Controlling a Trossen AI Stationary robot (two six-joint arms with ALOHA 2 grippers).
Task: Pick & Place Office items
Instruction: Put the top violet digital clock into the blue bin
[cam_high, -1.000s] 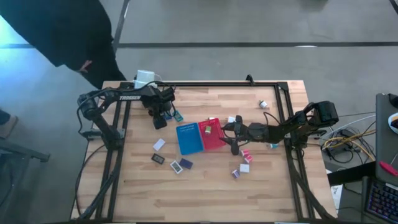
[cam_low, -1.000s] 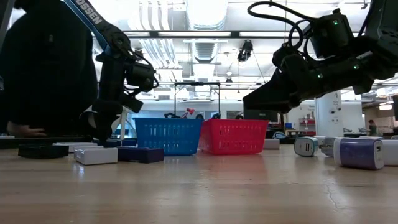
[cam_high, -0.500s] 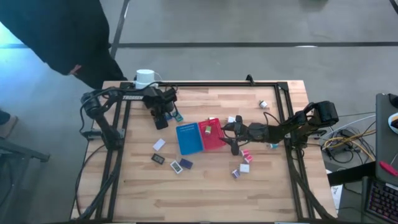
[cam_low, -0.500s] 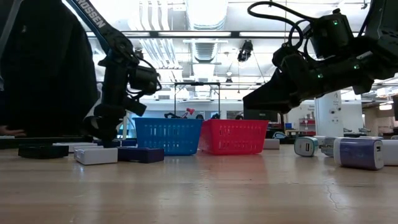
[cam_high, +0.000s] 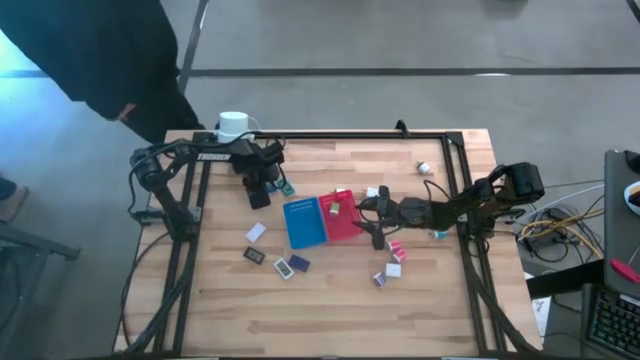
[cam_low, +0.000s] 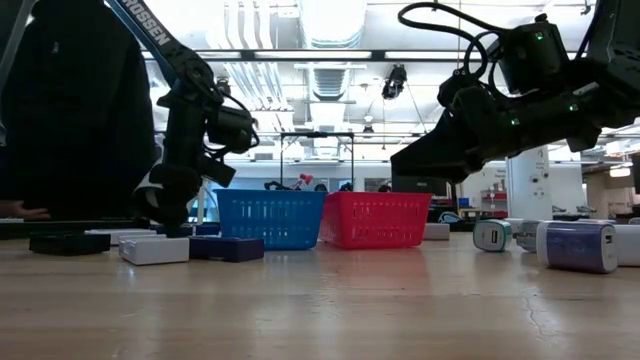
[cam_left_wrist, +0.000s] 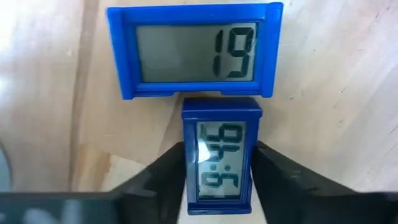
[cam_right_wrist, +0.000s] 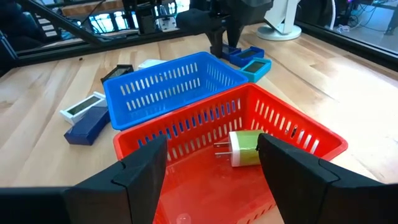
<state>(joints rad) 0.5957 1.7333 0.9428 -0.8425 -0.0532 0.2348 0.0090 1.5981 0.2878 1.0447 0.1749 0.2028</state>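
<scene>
Left wrist view gives me the clearest change: my left end effector (cam_left_wrist: 217, 186) now has its fingers (cam_left_wrist: 163, 180) drawn in against both long sides of a small dark blue clock (cam_left_wrist: 221, 155), where a second ago they stood much wider. The clock lies flat on the table (cam_left_wrist: 43, 93), its top end touching a larger blue clock (cam_left_wrist: 194, 53) lying crosswise just beyond it. In the high view the left end effector (cam_high: 262, 187) sits in almost the same place as before, near the table's far left corner, with a teal piece (cam_high: 287, 187) just beside it and the white mug (cam_high: 232, 124) on the far edge behind. The person in dark clothing (cam_high: 100, 50) at the far left corner has shifted slightly.

My right end effector (cam_high: 378, 214) has not moved. It hovers at the red tray (cam_high: 341, 218) with its fingers spread fairly wide and nothing between them; the right wrist view shows a white and green plug piece (cam_right_wrist: 242, 149) lying inside that tray. The blue tray (cam_high: 305, 222) touches the red one on its left side.

For room: the near third of the table is bare wood. Flat pieces (cam_high: 272, 252) cluster left of the blue tray, small plug chargers lie near the right arm, and one piece (cam_high: 424, 167) sits close to the far right rail.
</scene>
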